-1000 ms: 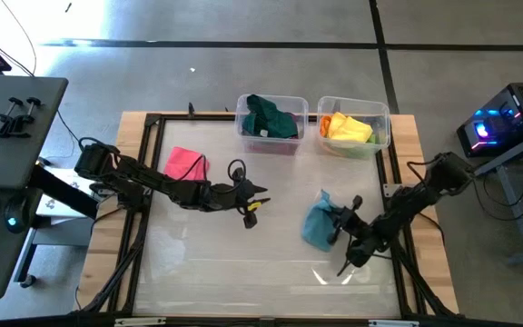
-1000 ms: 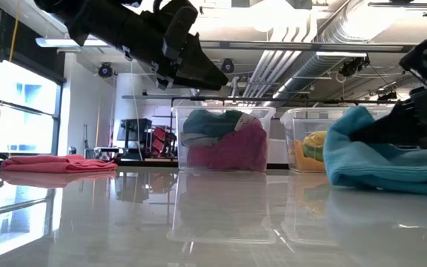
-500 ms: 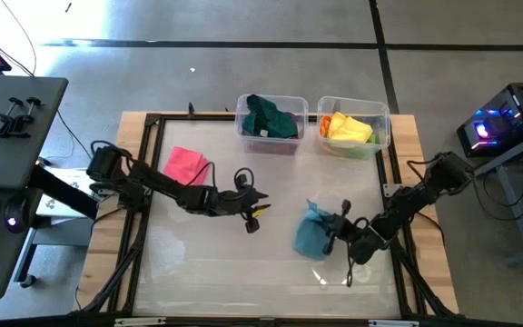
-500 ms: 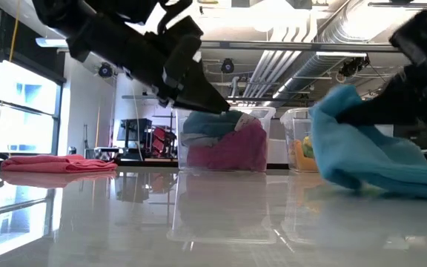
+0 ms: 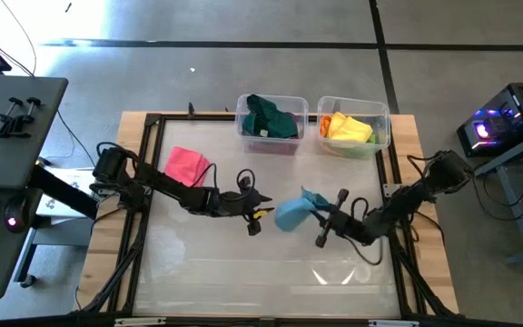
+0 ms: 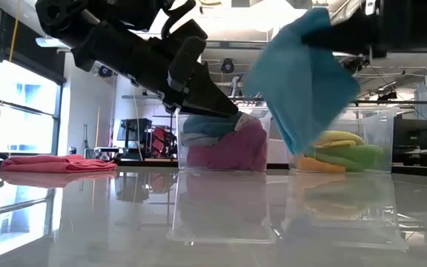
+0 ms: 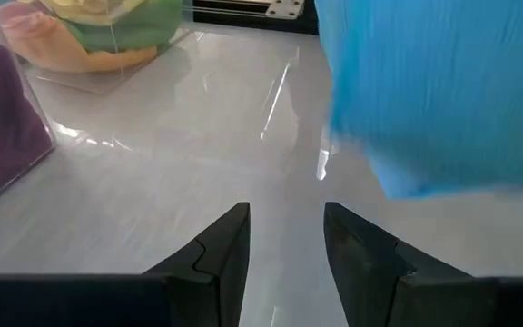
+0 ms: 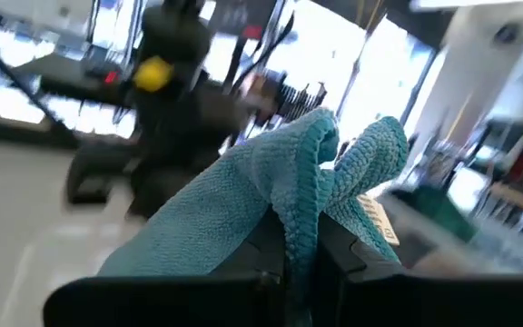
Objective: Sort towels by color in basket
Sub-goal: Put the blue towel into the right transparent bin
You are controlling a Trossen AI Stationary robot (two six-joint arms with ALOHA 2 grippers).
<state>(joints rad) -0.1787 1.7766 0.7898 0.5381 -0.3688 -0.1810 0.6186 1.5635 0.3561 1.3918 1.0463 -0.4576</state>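
Blue towel (image 5: 291, 214) between both hands.

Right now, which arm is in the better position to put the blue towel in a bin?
The right. The right gripper already holds the blue towel lifted off the table; the left gripper is open and empty.

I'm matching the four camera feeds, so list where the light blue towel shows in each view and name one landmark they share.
High view: light blue towel mid-table, held by the right tool.
Low view: hanging at upper centre-right, off the table.
Left wrist view: fills the upper right.
Right wrist view: bunched at centre, between that arm's fingers.
Shared landmark: the bin of yellow and green towels, seen in high, low and left wrist views.
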